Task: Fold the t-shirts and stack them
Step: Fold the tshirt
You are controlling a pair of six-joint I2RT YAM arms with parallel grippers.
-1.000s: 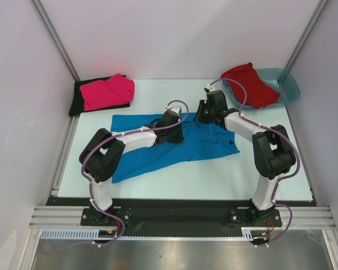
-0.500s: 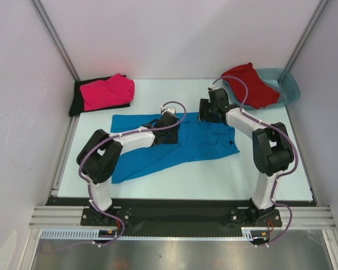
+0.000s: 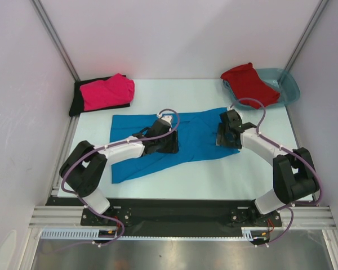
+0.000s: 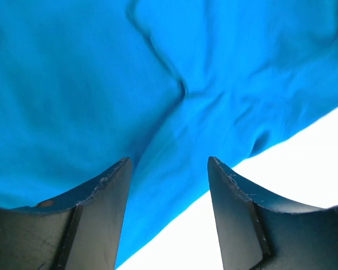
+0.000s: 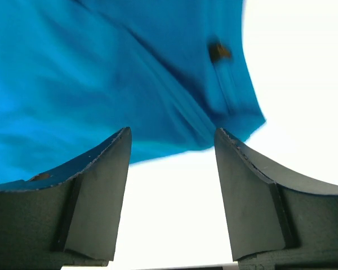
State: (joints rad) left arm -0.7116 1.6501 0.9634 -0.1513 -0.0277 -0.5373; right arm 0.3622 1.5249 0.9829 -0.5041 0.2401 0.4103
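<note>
The soft bright-blue cloth t-shirt lies spread on the white table. The left end effector and right end effector hover over it, both spread wide and empty, probably to pinch it for folding.

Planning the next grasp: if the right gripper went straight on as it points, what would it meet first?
The right gripper would probably meet the blue t-shirt at its edge; depth is unclear.
</note>
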